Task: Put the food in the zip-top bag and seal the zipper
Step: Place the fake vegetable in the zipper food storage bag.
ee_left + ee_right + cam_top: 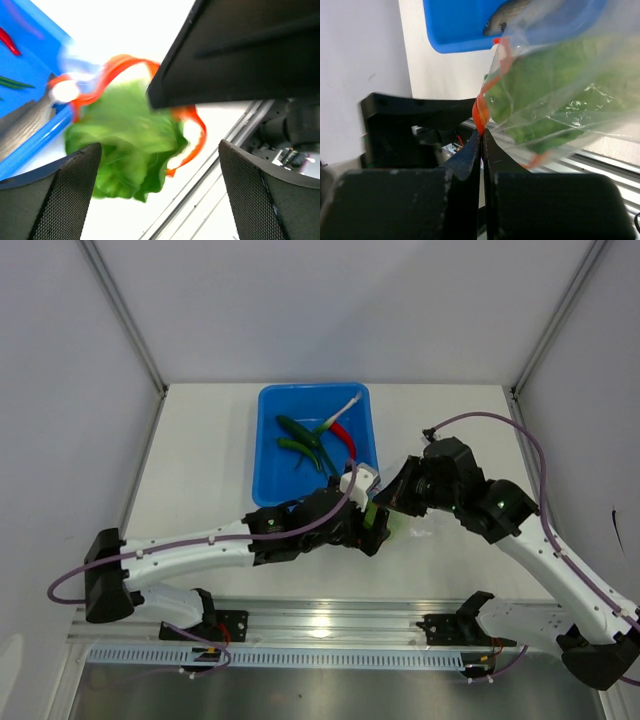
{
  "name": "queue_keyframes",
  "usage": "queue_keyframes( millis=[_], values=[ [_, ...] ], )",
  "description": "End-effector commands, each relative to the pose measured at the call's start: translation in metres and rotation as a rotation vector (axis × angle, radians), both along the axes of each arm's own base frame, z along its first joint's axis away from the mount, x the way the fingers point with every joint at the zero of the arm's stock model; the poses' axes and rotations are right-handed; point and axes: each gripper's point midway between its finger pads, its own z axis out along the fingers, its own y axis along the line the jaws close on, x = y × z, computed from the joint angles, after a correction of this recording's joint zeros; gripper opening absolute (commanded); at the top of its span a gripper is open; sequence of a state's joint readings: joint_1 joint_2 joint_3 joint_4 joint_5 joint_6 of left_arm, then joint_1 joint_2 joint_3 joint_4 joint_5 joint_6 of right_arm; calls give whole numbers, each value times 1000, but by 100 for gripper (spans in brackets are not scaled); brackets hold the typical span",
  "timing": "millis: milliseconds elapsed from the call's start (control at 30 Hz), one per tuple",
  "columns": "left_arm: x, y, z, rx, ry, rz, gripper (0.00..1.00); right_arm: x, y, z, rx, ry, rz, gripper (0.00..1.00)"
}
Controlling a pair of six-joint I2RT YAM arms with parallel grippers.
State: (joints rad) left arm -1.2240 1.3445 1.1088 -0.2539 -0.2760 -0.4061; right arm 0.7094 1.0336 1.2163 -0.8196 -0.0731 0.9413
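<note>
The clear zip-top bag (pixel 570 115) hangs above the table with a leafy green cabbage (pixel 545 85) inside it. My right gripper (pixel 481 134) is shut on the orange-red zipper (pixel 480 112) at the bag's mouth. In the left wrist view the zipper (pixel 120 65) loops around the cabbage (pixel 130 145). My left gripper (pixel 159 150) stands wide open in front of it, with neither of its fingers (pixel 65 195) touching it. In the top view the two grippers (pixel 372 515) (pixel 390 497) meet just right of the bin's near corner. Green pods (pixel 300 445), a red chili (pixel 345 440) and a whitish stalk (pixel 345 408) lie in the bin.
The blue bin (pixel 270 470) sits mid-table, behind and to the left of the bag. A metal rail (pixel 330 625) runs along the near table edge under both arms. White walls close in the table at the left, right and back.
</note>
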Motion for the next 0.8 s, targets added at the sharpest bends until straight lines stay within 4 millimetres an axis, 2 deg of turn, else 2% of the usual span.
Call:
queue_keyframes(
  millis=[0,100,133,167,200,233,333,400,433,467,533,567,600,633,667,700,733,767],
  values=[
    [-2,23,60,-161,-123,37,100,-3,-4,15,3,-33,12,0],
    [-2,55,72,-194,-178,101,99,-1,-8,18,-10,-41,9,0],
    [-2,75,94,-257,-206,141,99,-1,-9,20,-10,-44,10,0],
    [-5,86,96,-261,-209,156,99,1,-12,23,-10,-45,4,0],
    [-8,95,86,-252,-196,167,99,1,-13,25,-10,-48,5,0],
    [-10,110,95,-287,-194,188,99,2,-15,27,-11,-54,6,0],
    [-19,133,67,-222,-118,214,99,3,-16,34,-2,-67,14,0],
    [-25,141,41,-175,-44,226,99,3,-12,41,22,-83,37,0],
    [-27,141,34,-164,-25,222,98,-1,-7,43,38,-89,88,0],
    [-32,137,23,-141,12,197,94,-3,-1,49,62,-112,127,0],
    [-35,132,10,-138,56,180,87,-5,-3,56,69,-160,175,0],
    [-41,129,13,-164,68,141,85,-5,-8,65,85,-198,170,0],
    [-42,125,19,-200,57,121,86,-4,-25,77,114,-257,127,0],
    [-42,126,15,-203,60,111,87,-4,-26,88,181,-271,119,0],
    [-47,124,17,-215,70,74,87,3,-35,86,210,-248,69,0],
    [-45,124,16,-213,72,71,88,5,-28,73,234,-184,85,0],
    [-45,122,17,-211,74,65,88,0,-18,45,249,-71,130,0],
    [-47,118,13,-196,82,49,88,0,-16,26,213,-12,132,0]
  ],
)
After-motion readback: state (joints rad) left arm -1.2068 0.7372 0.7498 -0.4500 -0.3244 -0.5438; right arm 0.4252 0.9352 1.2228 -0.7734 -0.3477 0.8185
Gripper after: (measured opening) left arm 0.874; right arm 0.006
